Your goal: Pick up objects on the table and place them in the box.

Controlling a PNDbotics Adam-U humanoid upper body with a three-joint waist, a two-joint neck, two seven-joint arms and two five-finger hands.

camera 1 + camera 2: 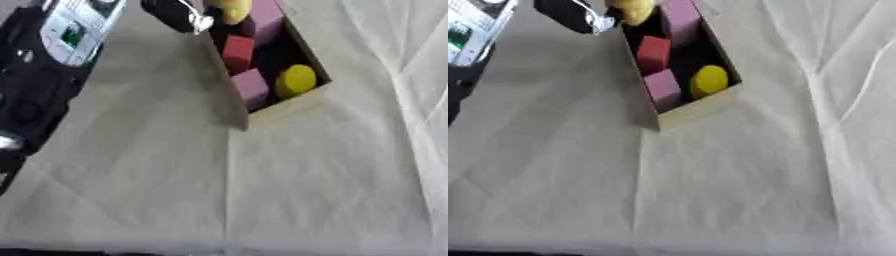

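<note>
**Box loaded; left hand at its far corner**

Far left: the left arm, white with a small green patch and dark parts, is above the table's upper left. The arm's edge slants from upper centre toward the lower left, so the cloth (175, 190) in view narrows at the top on this side.

Left of centre: the left hand (178, 15) shows as a dark, rounded shape with a silver part, at the top of the view and touching or just beside the box's far left corner. How far the fingers are open cannot be told; only a blurred mass is visible.

Centre: the box (289, 106) stands open-topped on the cloth, set at a slant, its near end toward the lower right and its far end cut off by the top edge. Inside, from near to far: a purple block (251, 86) in the near left corner, a yellow round piece (296, 80) beside it at the near right, a red block (237, 51) behind the purple one, and a second purple block (266, 19) further back; a yellow object (233, 10) is held by the left hand over the box's left rim.

Right and near: bare creased cloth runs from the box to the near and right edges, a wide open field. A dark strip marks the near table edge.
</note>
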